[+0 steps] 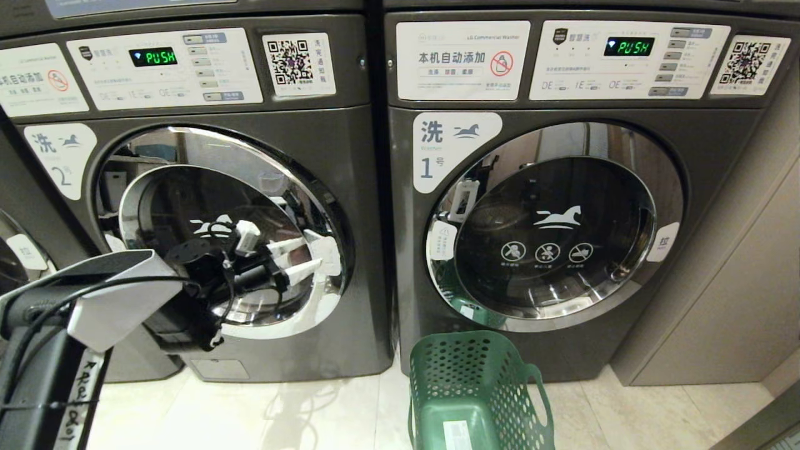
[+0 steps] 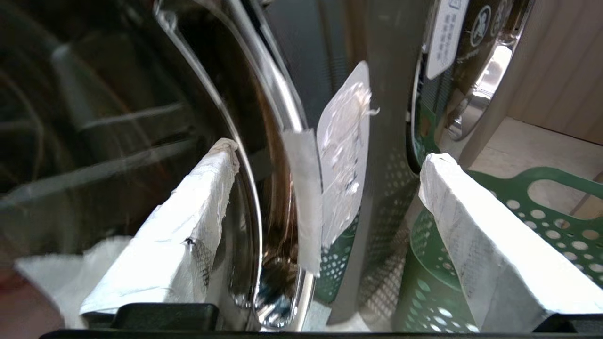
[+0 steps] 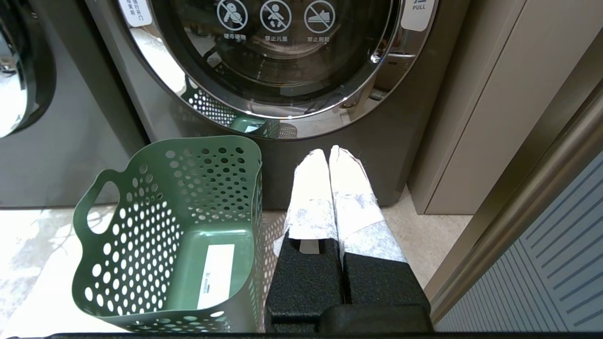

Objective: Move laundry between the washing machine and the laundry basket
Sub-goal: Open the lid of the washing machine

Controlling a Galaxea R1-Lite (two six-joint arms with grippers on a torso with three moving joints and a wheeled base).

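Little is done yet: the washing machine (image 1: 206,250) on the left is shut, the laundry basket (image 1: 475,387) near its right is empty, no laundry shows, left gripper (image 1: 299,258) jaws wide at the door's right edge, right gripper (image 3: 330,157) jaws closed.

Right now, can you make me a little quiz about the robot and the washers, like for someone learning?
1. True or false: the door of washer 2 is shut.
2. What is in the basket? A) red cloth B) only a white label C) a towel
3. Fill in: the left gripper is at washer 2's door with its fingers ____.

Key
1. True. Its chrome rim sits flat against the front.
2. B. No laundry shows in it.
3. Open. The right gripper hangs shut near the floor before washer 1, beside the basket.
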